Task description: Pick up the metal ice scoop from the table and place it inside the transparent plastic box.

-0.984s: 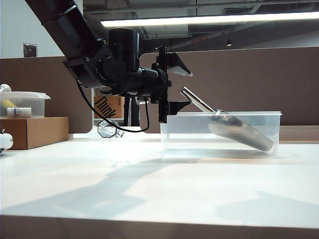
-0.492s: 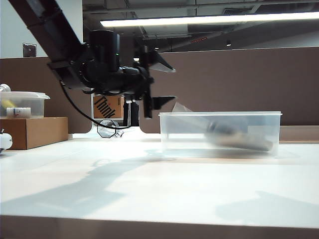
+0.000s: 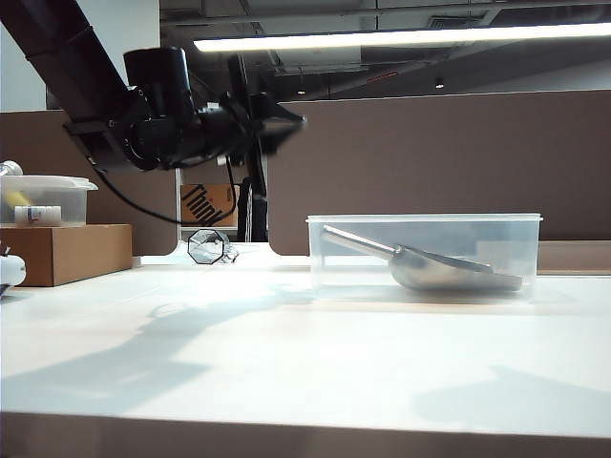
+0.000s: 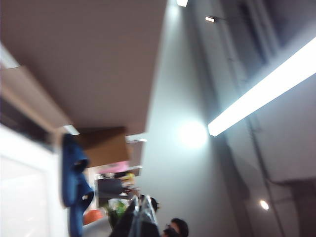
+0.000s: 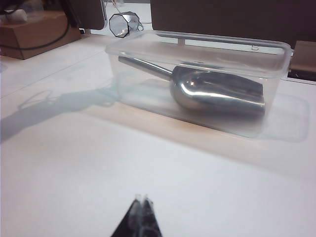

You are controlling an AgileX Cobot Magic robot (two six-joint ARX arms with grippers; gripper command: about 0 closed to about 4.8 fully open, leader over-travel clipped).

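The table [image 3: 286, 363] fills the lower part of the exterior view, a broad white surface, and on its right side stands the transparent plastic box [image 3: 425, 256], upright and resting flat. Inside it lies the metal ice scoop [image 3: 444, 269]: the bowl sits on the box floor toward the right end, and the tubular handle slants up toward the left wall (whether it leans on that wall I cannot tell). The right wrist view shows the same arrangement, the scoop [image 5: 212, 89] wholly within the box [image 5: 197, 49], with nothing gripping it.

The left gripper [image 3: 267, 122] hangs high over the left half of the table, well apart from the box, with nothing in it. Its fingers [image 4: 140, 212] appear pressed together in the left wrist view, which looks out at ceiling and walls, not at the table. The right gripper [image 5: 141, 201] sits low over the table, near the box but apart from it, its tips closed on each other and empty.

My judgement is that the placing step is done and the task stands essentially complete. What the next move calls for is only a clean retreat of the left arm to rest, kept clear of the box rim so that nothing gets nudged.
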